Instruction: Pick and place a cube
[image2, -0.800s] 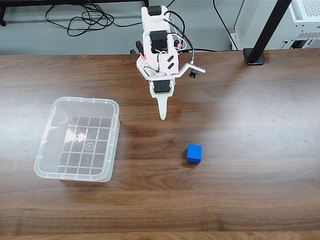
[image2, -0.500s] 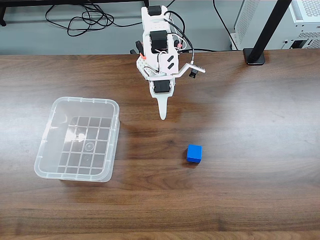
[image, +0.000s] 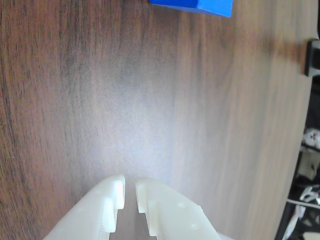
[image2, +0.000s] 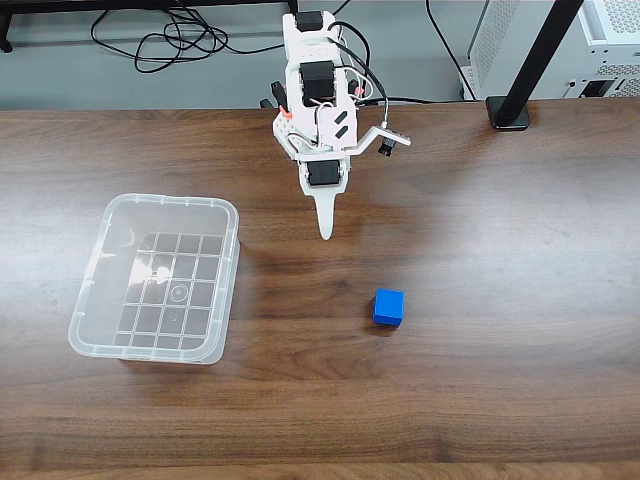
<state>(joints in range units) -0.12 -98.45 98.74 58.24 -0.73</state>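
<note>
1. Pointing down at the wooden tabletop (image2: 480, 400), the white claw (image2: 324, 232) hangs from the arm (image2: 318, 90) at the far middle edge in the fixed view; its tapered tips come together to a single point and hold nothing.
2. The wrist view shows the claw (image: 129, 186) from behind: two pale fingers (image: 152, 205) rise from the bottom edge with only a thin slit between their tips, so the claw is clenched on empty air above bare wood grain.
3. The cube (image2: 389, 307), small and bright blue, rests on the tabletop in the fixed view, nearer the camera than the claw and to its right, apart from it.
4. In the wrist view the cube (image: 195, 6) is cut off by the top edge, ahead of the fingertips and slightly right of them.
5. A clear plastic bin (image2: 100, 290) with a gridded floor sits on the left side of the tabletop in the fixed view, well apart from the cube.
6. Black cables (image2: 165, 40) lie on the surface beyond the far edge, and a black stand base (image2: 508, 112) rests at the upper right.
</note>
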